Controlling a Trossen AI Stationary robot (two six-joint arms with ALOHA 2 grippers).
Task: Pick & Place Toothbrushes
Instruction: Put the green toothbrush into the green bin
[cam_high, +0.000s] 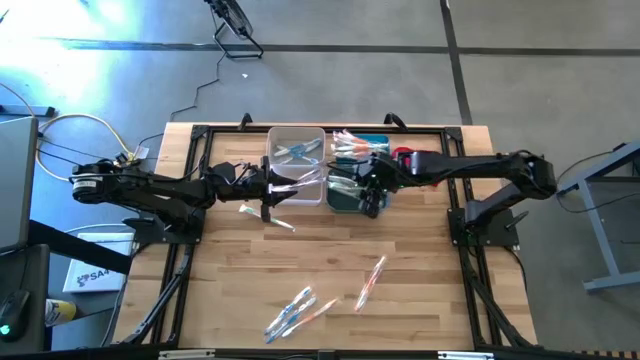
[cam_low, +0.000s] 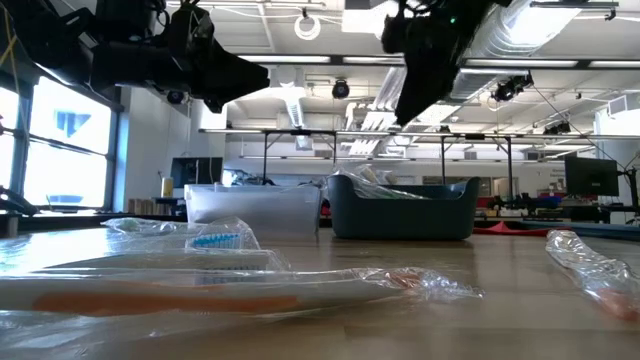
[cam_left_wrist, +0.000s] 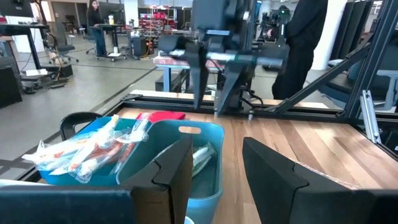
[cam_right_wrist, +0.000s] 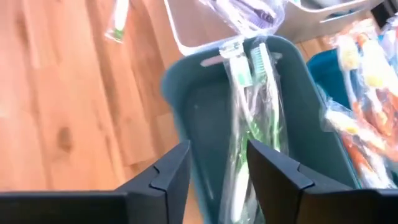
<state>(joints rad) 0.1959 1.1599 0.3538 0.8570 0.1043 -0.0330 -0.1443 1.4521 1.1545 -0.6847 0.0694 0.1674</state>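
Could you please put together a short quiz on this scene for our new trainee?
1. True or false: the right gripper hangs over the teal bin.
2. Which accent colour do the wrapped toothbrushes lying in that bin have: A pink, B green, C orange?
3. Fill in: in the high view, the loose toothbrushes lie on the table near its ____ edge (top or bottom).
Key: 1 true; 2 B; 3 bottom.
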